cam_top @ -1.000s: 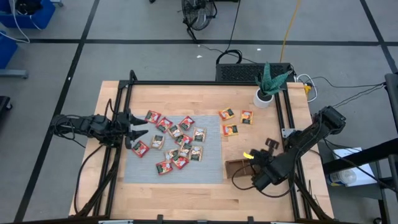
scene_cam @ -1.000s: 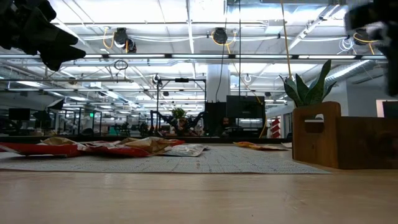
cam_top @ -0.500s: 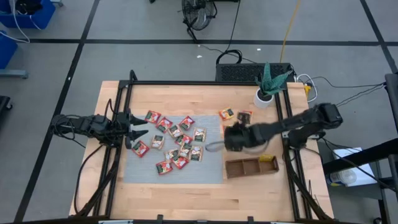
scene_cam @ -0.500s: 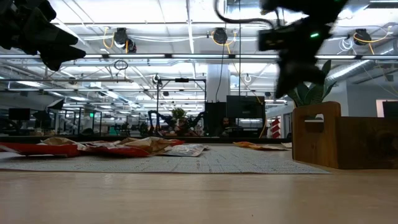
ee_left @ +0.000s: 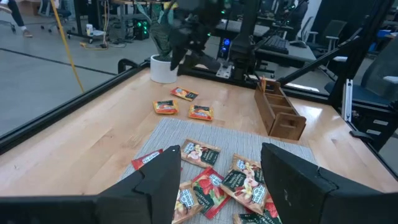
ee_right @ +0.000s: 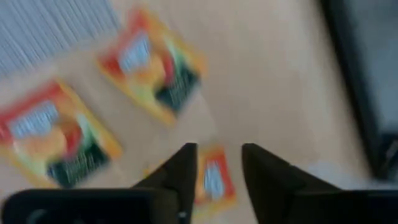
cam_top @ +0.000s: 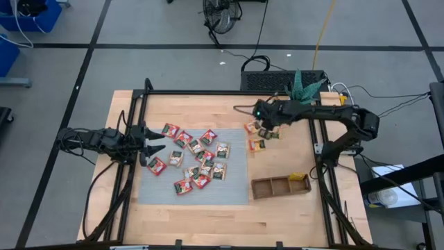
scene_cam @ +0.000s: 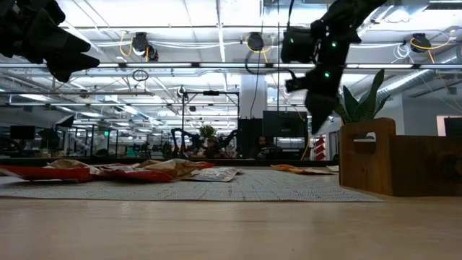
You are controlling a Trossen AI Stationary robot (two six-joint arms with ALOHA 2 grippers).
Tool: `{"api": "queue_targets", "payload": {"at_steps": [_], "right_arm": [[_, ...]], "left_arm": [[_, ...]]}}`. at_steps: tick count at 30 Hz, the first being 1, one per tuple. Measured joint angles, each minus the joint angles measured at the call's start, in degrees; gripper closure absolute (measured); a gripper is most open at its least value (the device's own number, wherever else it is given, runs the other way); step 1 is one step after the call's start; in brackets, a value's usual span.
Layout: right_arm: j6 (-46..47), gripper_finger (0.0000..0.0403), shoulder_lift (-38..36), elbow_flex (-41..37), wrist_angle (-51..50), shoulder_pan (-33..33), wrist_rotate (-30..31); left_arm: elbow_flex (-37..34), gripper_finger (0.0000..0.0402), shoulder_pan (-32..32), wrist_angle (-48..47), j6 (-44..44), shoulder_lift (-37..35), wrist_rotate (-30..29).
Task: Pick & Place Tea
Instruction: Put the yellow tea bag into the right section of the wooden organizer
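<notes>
1. We see the right hand (cam_top: 262, 129) above the yellow-orange square tea sachets (cam_top: 257, 144) on the bare wooden counter (cam_top: 208, 208), its fingers (ee_right: 180, 171) apart with nothing between them.
2. The sachet beneath it is partly hidden by the fingers.
3. The left hand (cam_top: 154, 148) hangs open at the edge of the grey mat (cam_top: 236, 187), where the red, white and green sachets (cam_top: 198, 160) lie.
4. The brown wooden three-compartment tray (cam_top: 277, 186) sits near the counter's front right.
</notes>
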Motion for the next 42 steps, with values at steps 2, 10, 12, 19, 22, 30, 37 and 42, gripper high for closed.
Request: {"api": "queue_targets", "payload": {"at_steps": [2,10,12,19,22,30,37,42], "right_arm": [[1.21,0.0244,0.00,-0.54,-2.24,-3.08,-2.28],[-0.07,0.0176,0.00,-7.22,1.64,-11.74,-8.45],[-1.06,0.0172,0.00,-9.36,4.47,-12.72,-10.61],[-2.69,0.0175,0.00,-14.80,11.88,-13.34,-11.93],[-2.67,0.0175,-0.09,-16.56,13.34,-13.32,-11.99],[-0.57,0.0185,-0.21,-20.00,14.21,-13.26,-20.84],[0.50,0.0204,-0.51,-20.04,13.95,-13.29,-22.09],[0.85,0.0215,-2.68,-20.13,13.24,-12.98,-23.65]], "left_arm": [[0.00,0.0179,0.00,0.00,0.00,0.00,-0.02],[0.00,0.0178,-0.01,0.00,-0.01,0.00,0.00],[0.00,0.0179,-0.02,0.00,-0.02,0.00,0.00],[0.00,0.0178,-0.01,0.00,-0.01,0.00,0.00],[0.00,0.0178,-0.02,0.00,0.00,0.00,0.00],[0.00,0.0178,0.00,0.02,0.00,-0.02,-0.02],[0.00,0.0179,0.00,0.01,-0.01,-0.02,0.00],[0.00,0.0178,-0.01,0.00,-0.02,-0.02,-0.01]]}}
